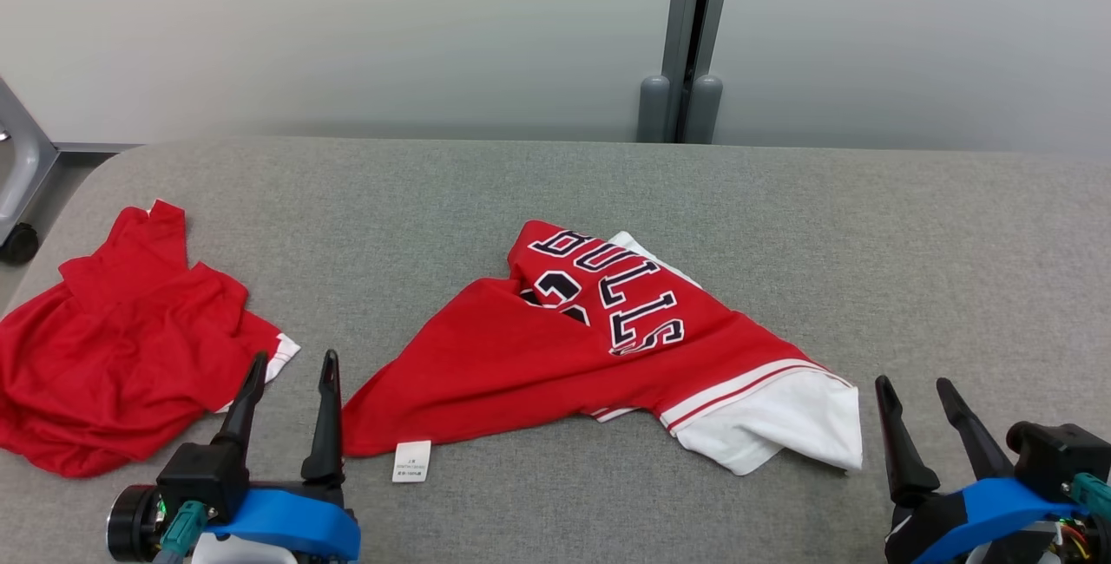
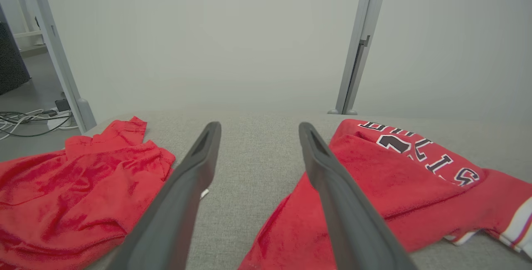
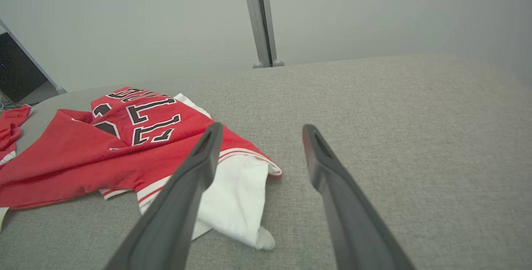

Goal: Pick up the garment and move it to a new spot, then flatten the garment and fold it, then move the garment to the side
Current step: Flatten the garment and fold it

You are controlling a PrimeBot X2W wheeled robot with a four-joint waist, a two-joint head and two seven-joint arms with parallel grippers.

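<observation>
- The left gripper (image 1: 294, 356) sits at the lower left of the head view. Its long dark fingers (image 1: 327, 412) point up and away from the body, and the jaws stand spread wide.
- The right gripper (image 1: 911, 382) sits at the lower right, its fingers leaning a little toward the left, jaws equally wide.
- Each gripper rises from a blue wrist mount (image 1: 286, 531) at the bottom edge.
- The forearms are cut off there, so both arms seem drawn back low.
</observation>
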